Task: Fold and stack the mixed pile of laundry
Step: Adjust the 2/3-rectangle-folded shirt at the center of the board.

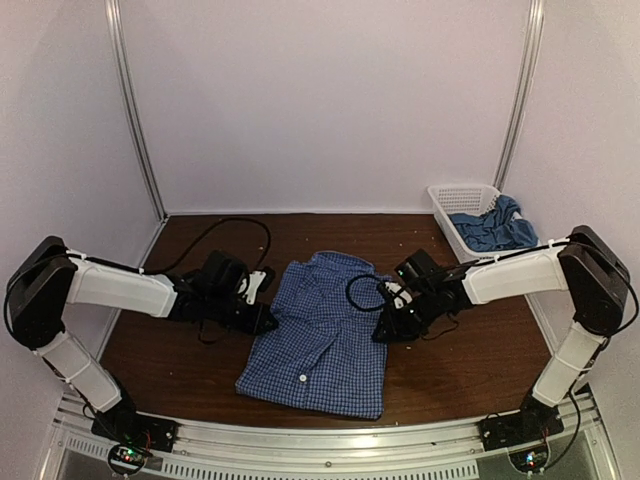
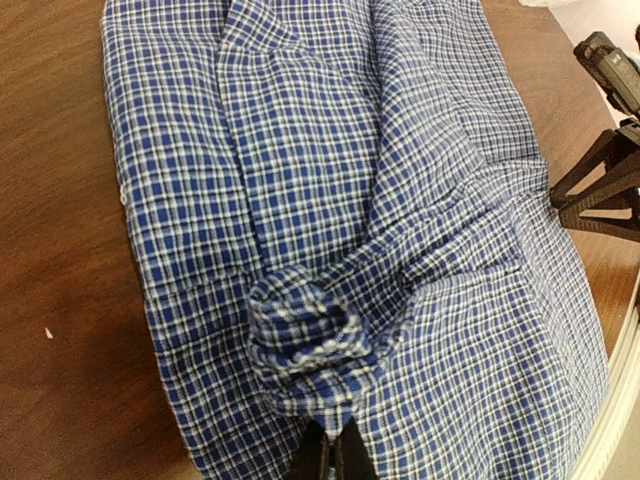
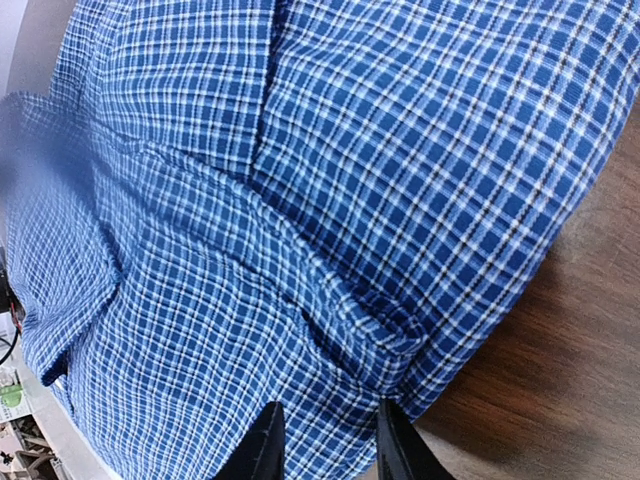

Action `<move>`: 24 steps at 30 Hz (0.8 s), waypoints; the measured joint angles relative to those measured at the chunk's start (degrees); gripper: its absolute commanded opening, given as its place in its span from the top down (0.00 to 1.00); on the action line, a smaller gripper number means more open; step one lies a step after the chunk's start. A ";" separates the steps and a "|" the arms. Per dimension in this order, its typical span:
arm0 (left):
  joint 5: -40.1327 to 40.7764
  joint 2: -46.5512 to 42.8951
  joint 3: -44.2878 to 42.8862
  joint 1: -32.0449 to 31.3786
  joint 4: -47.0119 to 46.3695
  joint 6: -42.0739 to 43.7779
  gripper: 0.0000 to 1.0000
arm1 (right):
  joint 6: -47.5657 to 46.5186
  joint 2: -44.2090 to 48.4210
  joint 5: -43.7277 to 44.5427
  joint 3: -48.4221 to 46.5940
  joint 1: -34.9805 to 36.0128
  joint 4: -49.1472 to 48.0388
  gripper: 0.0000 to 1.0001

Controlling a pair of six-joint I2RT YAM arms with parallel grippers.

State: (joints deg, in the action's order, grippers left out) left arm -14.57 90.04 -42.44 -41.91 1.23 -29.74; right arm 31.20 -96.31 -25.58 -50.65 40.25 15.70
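Currently: checked shirt, collar far, hem near. Left gripper at its left edge, apparently pinched on bunched cloth; right gripper at right edge, jaws spread, equally near.

Left arm, right arm: white shell links between rounded black joint housings. Wrist sections black and blocky, white patch beside left one. Thin black cables run in loose loops off both wrists. Bases black, tiny coloured lights beside them. Left tool: slim black fingers. Right tool: black fingers, tapered, smooth matte faces.
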 measured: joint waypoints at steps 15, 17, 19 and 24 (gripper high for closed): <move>8.39 0.50 -3.28 -4.70 4.37 2.62 1.00 | -0.92 0.00 2.47 -1.66 1.49 1.95 0.91; 9.81 0.50 -3.34 -5.22 5.07 2.84 1.00 | -1.03 -0.15 2.43 -1.81 1.64 1.86 0.97; 11.45 0.48 -3.39 -5.77 5.84 3.02 1.00 | -1.33 -0.15 2.43 -1.92 1.79 1.90 1.00; 15.02 -0.13 -3.39 -6.60 7.50 3.54 1.00 | -1.25 -0.09 2.45 -2.60 1.79 2.10 1.00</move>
State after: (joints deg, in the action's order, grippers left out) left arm 0.45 89.91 -45.82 -48.51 8.73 -26.20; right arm 29.95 -96.40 -23.14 -53.25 42.04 17.80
